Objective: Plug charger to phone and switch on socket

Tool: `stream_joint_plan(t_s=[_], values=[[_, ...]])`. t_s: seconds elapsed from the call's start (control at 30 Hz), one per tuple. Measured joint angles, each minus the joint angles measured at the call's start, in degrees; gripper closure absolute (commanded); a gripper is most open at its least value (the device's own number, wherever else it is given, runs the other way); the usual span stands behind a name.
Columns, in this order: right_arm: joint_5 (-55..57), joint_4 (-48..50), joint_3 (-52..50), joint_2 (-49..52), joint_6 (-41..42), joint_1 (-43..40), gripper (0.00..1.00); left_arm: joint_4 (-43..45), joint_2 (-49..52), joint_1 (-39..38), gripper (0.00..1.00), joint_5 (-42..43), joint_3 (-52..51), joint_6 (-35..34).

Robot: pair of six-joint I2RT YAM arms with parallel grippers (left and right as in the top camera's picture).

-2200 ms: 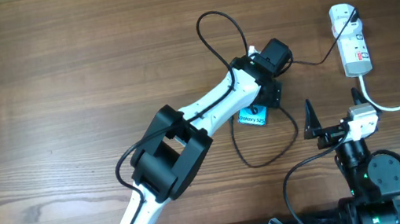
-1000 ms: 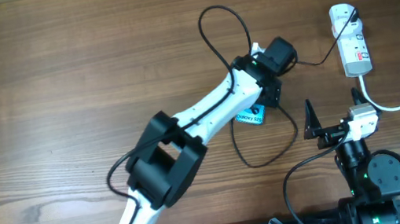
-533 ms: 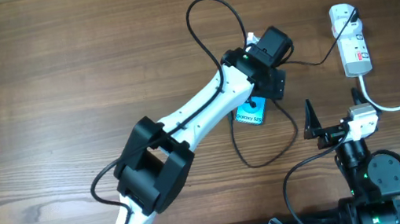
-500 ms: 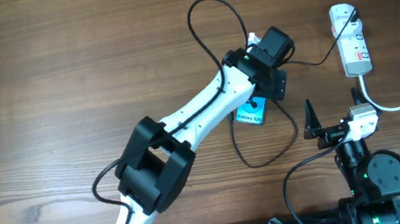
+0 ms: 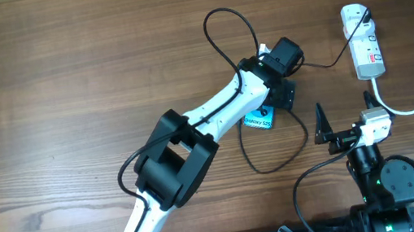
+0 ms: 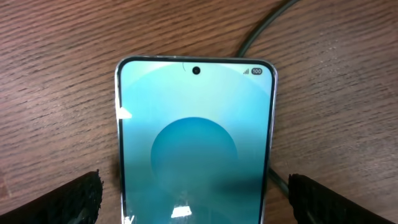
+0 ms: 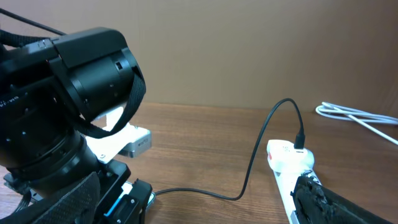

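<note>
The left gripper (image 6: 199, 199) is hovering spread wide, empty, with the phone (image 6: 196, 155) lying flat between its fingers (image 6: 74, 199). The charger (image 6: 264, 28) is trailing past the phone's top corner. Right of the phone, the right gripper (image 7: 202, 199) is gaping, empty.

Left arm (image 5: 215, 115) stretches diagonally forward, left claw (image 6: 199, 194) wide apart; right arm (image 5: 380, 176) folded back, right claw (image 7: 199, 199) likewise.

The right gripper (image 7: 193, 186) stands wide, one finger at each lower corner; between them the charger (image 7: 258, 152) arcs up off the tabletop to its plug (image 7: 300, 139), seated in the socket (image 7: 287, 157); the left arm (image 7: 68, 93) fills the left side; a white cord (image 7: 354, 117) lies toward the far edge.
</note>
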Motion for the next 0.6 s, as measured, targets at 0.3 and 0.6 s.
stream_joint_plan(t_s=[0.3, 0.6], values=[[0.00, 0.00, 0.00, 0.00, 0.00, 0.00, 0.00, -0.85, 0.94, 0.07, 0.12, -0.04, 0.13, 0.63], [0.00, 0.00, 0.00, 0.00, 0.02, 0.00, 0.00, -3.76, 0.94, 0.13, 0.21, -0.39, 0.35, 0.83]])
